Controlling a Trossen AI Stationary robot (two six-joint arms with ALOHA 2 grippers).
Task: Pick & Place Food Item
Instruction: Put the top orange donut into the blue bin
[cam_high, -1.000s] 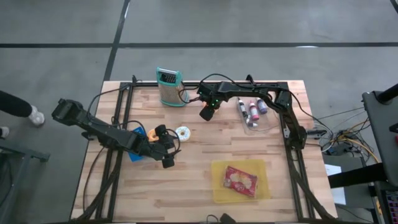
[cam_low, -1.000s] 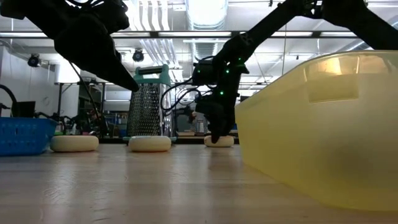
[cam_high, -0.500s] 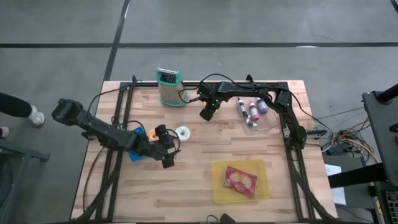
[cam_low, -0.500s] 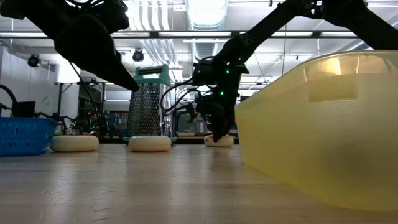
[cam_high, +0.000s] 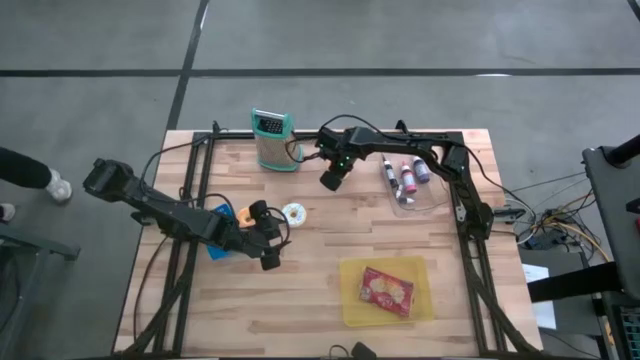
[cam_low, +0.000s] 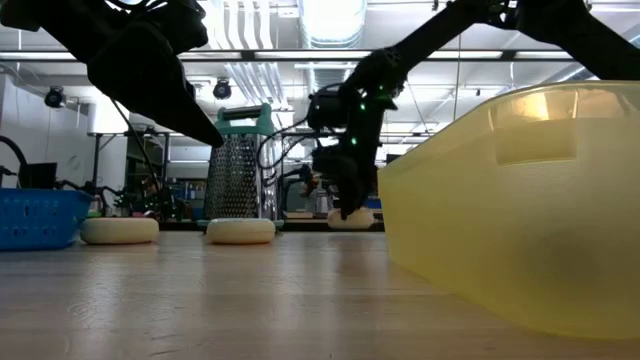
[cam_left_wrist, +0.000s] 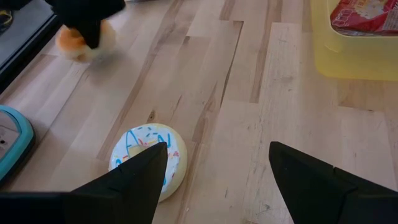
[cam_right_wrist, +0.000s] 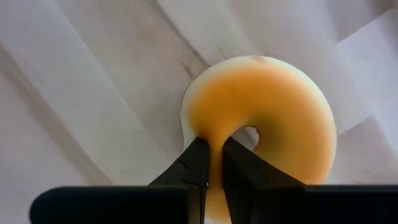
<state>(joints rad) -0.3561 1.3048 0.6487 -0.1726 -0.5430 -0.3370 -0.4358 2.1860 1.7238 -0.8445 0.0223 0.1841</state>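
Right end effector (cam_right_wrist: 211, 168) clamped on orange donut (cam_right_wrist: 267, 124), just off tabletop (cam_high: 320, 290) near grater (cam_high: 272, 140). Pick done; carry & place left, prob. yellow bin (cam_high: 350, 300).

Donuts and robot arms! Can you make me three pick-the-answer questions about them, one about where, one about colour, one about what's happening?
1. Where is the sprinkled donut?
A. on the wooden table
B. in the yellow bin
C. in the blue basket

2. What colour is the bin holding the red packet?
A. green
B. yellow
C. black

3. What is the right gripper doing?
A. hanging open
B. squeezing a bottle
C. pinching the orange donut

Answers:
1. A, it lies on the planks in front of the open left gripper.
2. B, its walls are yellow.
3. C, the jaws clamp the ring's edge.
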